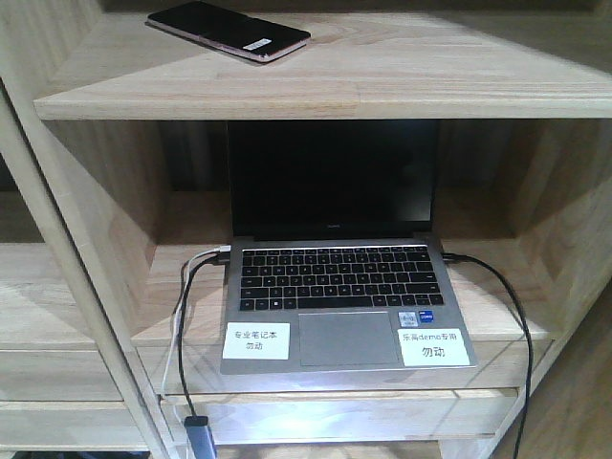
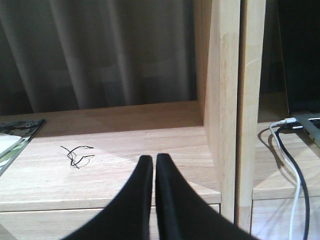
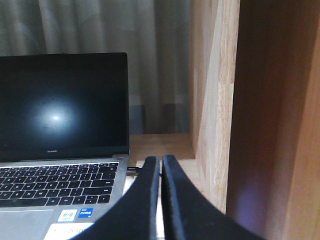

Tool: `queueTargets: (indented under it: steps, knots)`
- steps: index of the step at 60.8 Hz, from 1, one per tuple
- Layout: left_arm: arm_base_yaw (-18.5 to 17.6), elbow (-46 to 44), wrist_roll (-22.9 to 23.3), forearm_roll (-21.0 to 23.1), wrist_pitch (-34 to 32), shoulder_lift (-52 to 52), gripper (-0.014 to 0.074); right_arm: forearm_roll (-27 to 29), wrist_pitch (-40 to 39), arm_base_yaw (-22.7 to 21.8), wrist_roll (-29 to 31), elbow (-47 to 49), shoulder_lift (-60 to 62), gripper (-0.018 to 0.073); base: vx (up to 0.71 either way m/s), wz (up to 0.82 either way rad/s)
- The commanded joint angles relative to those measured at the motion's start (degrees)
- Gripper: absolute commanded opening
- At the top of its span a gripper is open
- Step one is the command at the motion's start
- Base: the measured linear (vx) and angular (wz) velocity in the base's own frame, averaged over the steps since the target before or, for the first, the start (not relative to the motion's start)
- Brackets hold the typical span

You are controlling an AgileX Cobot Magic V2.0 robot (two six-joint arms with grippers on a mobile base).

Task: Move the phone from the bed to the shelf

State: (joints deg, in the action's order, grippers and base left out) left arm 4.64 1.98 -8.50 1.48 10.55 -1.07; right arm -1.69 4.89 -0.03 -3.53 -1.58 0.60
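The phone (image 1: 229, 30), a glossy black slab with a pinkish rim and a small white sticker, lies flat on the upper shelf (image 1: 382, 81) board at the top left of the front view. Neither gripper shows in that view. In the left wrist view my left gripper (image 2: 153, 159) is shut with nothing between its fingers, above a lower oak board left of an upright post. In the right wrist view my right gripper (image 3: 160, 160) is also shut and empty, just right of the laptop. The bed is out of view.
An open silver laptop (image 1: 335, 287) with a black screen sits in the compartment under the phone, with cables (image 1: 186, 325) on both sides. Upright wooden posts (image 2: 225, 115) divide the compartments. A thin black wire scrap (image 2: 76, 154) lies on the left board.
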Motion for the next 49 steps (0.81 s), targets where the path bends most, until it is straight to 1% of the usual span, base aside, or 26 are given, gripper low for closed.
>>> queueTargets:
  steps: [1,49]
  knots:
    - [0.1,-1.3,0.3,0.5,-4.1,-0.4,0.0001,-0.2,-4.9,-0.3,0.8,-0.3,0.5,-0.0010,0.00,0.00]
    - [0.1,-1.3,0.3,0.5,-4.1,-0.4,0.0001,-0.2,-4.9,-0.3,0.8,-0.3,0.5,-0.0010,0.00,0.00]
